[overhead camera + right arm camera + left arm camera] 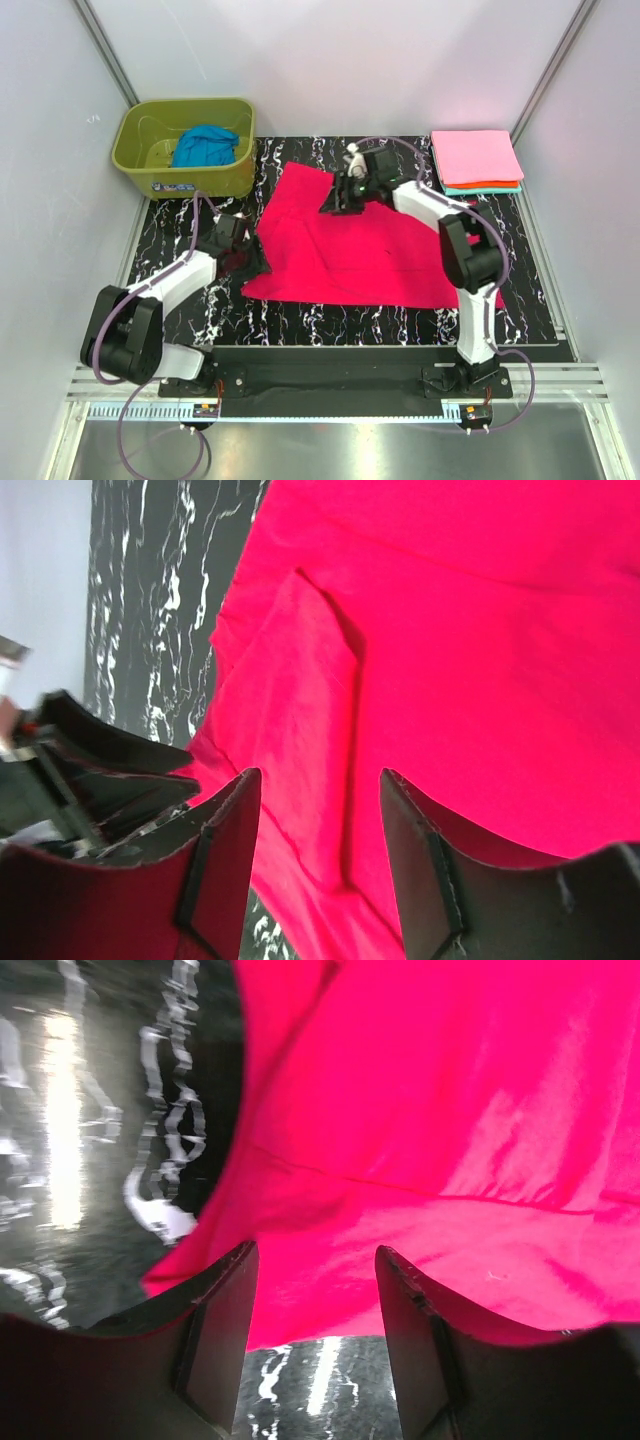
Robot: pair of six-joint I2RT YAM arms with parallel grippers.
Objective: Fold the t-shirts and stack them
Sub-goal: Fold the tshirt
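Top external: shows crimson-red t-shirt (370,250) spread on black marbled mat (300,320) between the two arms, broad and not yet reduced to stack size. Locates left gripper (255,262) at the shirt's left edge, near the lower corner. Locates right gripper (340,200) over the upper left part of the cloth.

Left wrist: shows both fingers standing apart, hem lying across the gap unpinched. Reads as released, nothing grasped.

Right wrist: shows fingers apart above the cloth, beside a sleeve flap (290,710) turned in onto the body. Reads likewise as released.

Progress, as a judgement:
- Counts three shirts done: light pink t-shirt (477,157) on orange t-shirt (490,184) on teal t-shirt (480,190), folded and stacked at the far right corner.
- Leaves two: the crimson-red one, apparently at an early fold, and blue t-shirt (205,147), bunched inside olive-green tub (185,178) at far left.
- Puts the task a little past halfway.
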